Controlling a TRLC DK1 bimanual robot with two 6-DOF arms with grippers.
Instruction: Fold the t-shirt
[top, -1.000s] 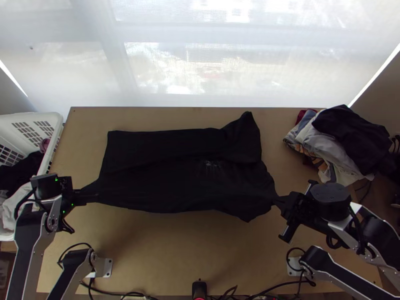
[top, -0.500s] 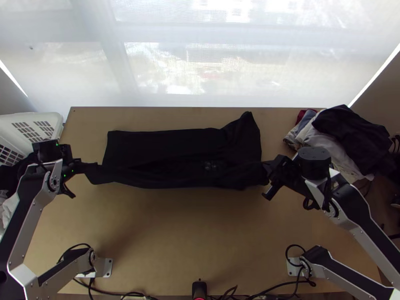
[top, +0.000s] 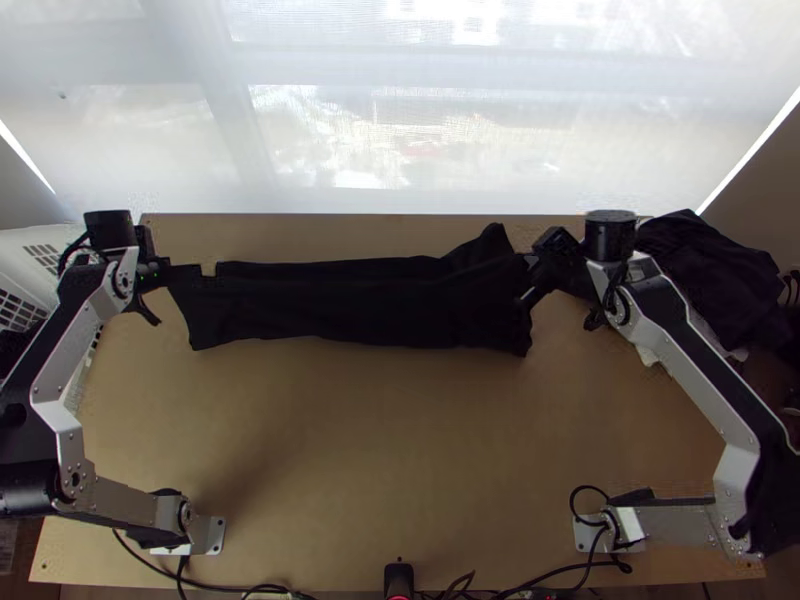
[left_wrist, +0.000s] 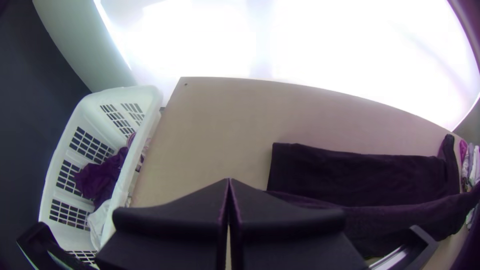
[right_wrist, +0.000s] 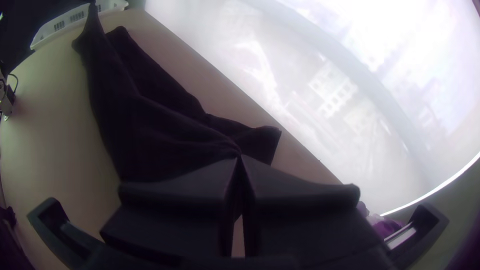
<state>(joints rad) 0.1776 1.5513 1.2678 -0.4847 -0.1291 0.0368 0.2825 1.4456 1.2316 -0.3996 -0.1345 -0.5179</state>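
The black t-shirt lies as a long band across the far half of the table, its near part lifted over the far part. At its left end my left gripper is shut on the cloth. My right gripper is shut on its right end. In the left wrist view the fingertips of my left gripper meet, with the t-shirt running off beside them. Gathered folds of the t-shirt run into the closed tips of my right gripper in the right wrist view.
A white laundry basket with clothes stands off the table's left edge. A pile of clothes sits at the table's right side, behind my right arm. Bare wooden table lies on the near side of the shirt, with cables along the near edge.
Both grippers have moved toward the table's far edge with the cloth held, carrying the shirt's near side over its far part. The shirt is now a narrower band.
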